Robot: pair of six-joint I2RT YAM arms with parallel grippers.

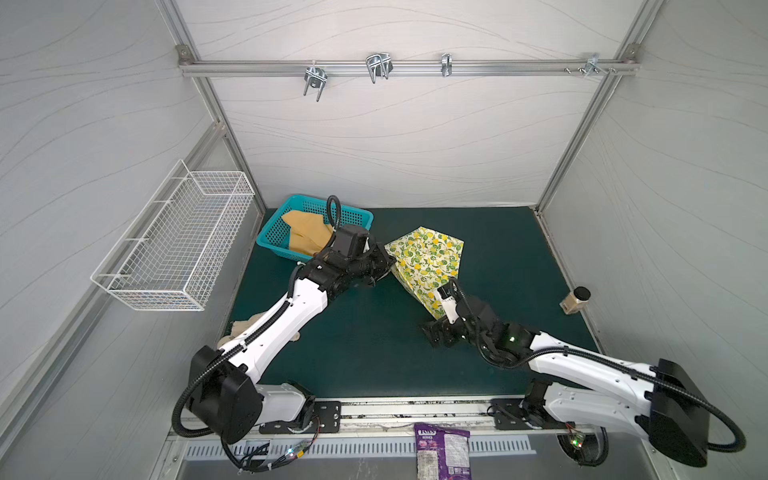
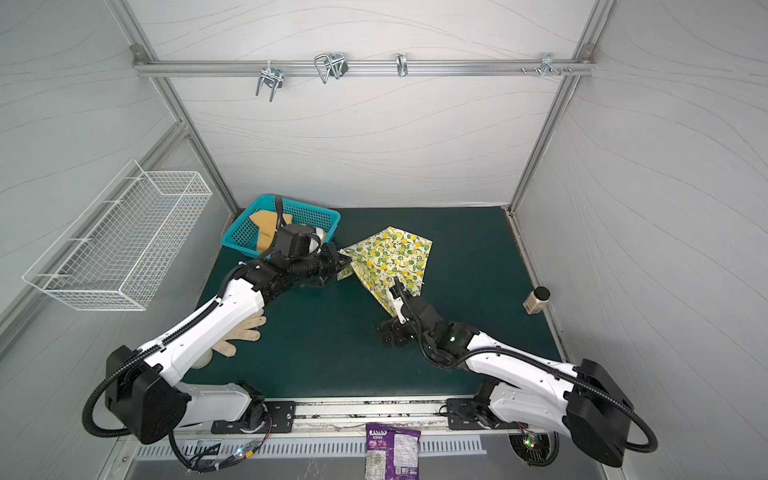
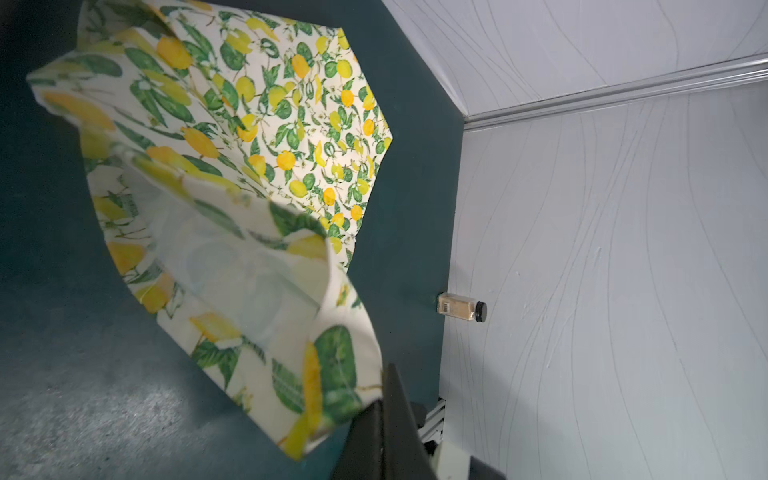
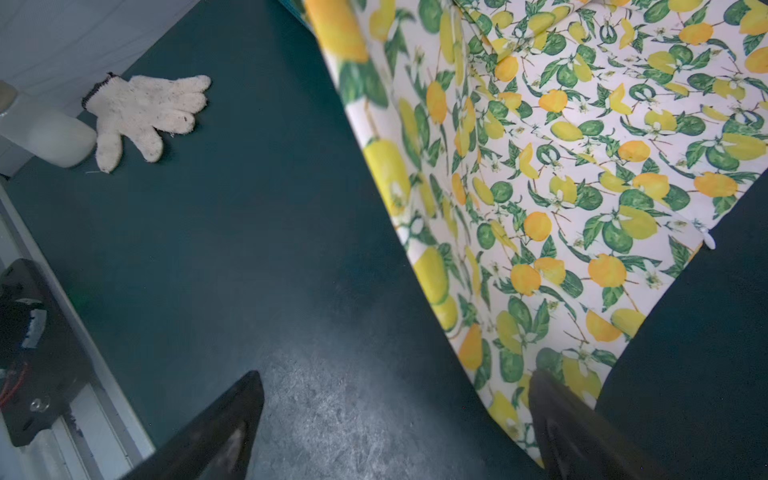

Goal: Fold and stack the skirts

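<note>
Your left arm's wrist blocks part of the mustard skirt [image 1: 304, 233], which lies crumpled in the teal basket [image 1: 272, 226] at the back left of the mat [image 1: 374, 357]. The same arm hides most of the glove [image 2: 243, 334] and the white bottle [image 2: 203, 360] near its base. In the left wrist view both dark fingers show, pressed together. The left gripper [image 2: 345, 262] reaches out well above the mat, pinched tight on the left edge of the lemon skirt [image 1: 426, 257], lifting that side off the mat at mid-table. Your right gripper [image 4: 395, 374] sits low at the skirt's near corner, jaws spread wide, holding nothing. One finger overlaps that corner, and you cannot tell whether it touches.
</note>
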